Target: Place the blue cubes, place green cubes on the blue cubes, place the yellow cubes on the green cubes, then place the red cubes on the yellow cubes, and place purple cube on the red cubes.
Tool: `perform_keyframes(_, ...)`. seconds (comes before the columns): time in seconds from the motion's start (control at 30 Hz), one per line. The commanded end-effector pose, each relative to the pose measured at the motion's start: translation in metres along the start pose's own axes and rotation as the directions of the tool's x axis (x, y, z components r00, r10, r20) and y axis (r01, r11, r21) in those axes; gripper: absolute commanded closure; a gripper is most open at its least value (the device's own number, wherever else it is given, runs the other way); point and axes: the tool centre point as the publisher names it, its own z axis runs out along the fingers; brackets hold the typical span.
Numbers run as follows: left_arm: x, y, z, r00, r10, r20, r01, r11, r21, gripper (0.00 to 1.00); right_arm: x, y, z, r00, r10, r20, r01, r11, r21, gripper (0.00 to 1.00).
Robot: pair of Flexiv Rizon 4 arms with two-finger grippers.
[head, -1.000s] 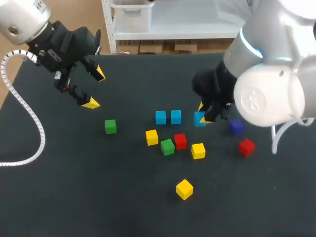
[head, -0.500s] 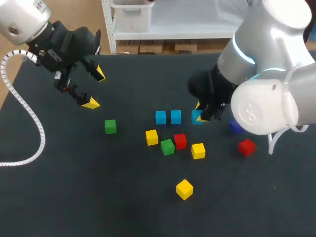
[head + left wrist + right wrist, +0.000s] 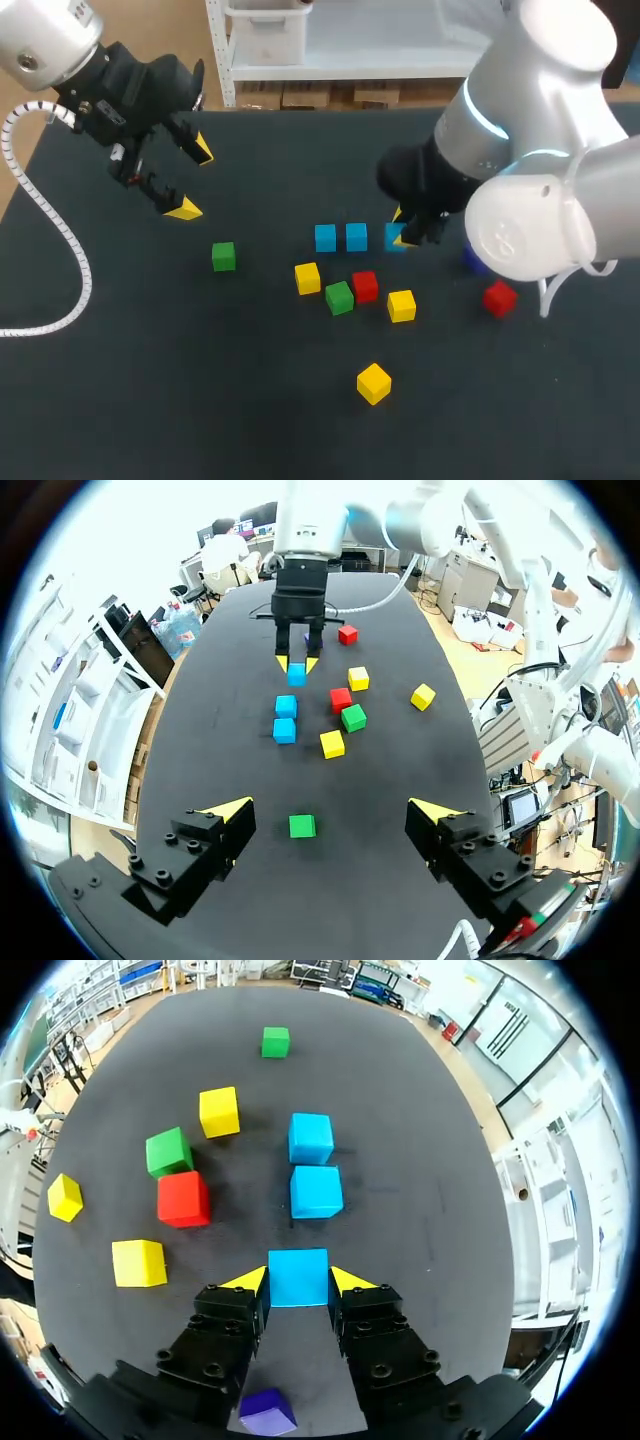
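The right gripper [image 3: 298, 1280] clamps the third blue cube [image 3: 297, 1275], in line with two blue cubes [image 3: 316, 1191] just ahead: the base row looks nearly laid, with nothing stacked yet. The left gripper [image 3: 330, 815] gapes, holding nothing. Beside the right gripper lie two green cubes [image 3: 339, 297], three yellow cubes [image 3: 307, 278] and two red cubes [image 3: 365, 285]; behind it is one purple cube [image 3: 267, 1410].

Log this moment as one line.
right end effector: shut on blue cube | left end effector: open, empty | stacking: not started
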Motion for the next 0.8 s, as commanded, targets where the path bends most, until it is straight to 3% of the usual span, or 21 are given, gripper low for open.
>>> perform_keyframes(0.03,0.001,0.0,0.0,1.0,0.002,0.002,-0.002,1.0,0.0,0.0,0.001,-0.004,0.006,1.0,-0.003,0.006,0.003,1.0,-0.002,1.0)
perform_keyframes(0.8,0.001,0.0,0.0,1.0,0.002,0.002,-0.002,1.0,0.0,0.0,-0.007,-0.016,0.018,0.999,-0.023,0.023,0.024,0.999,-0.023,1.0)
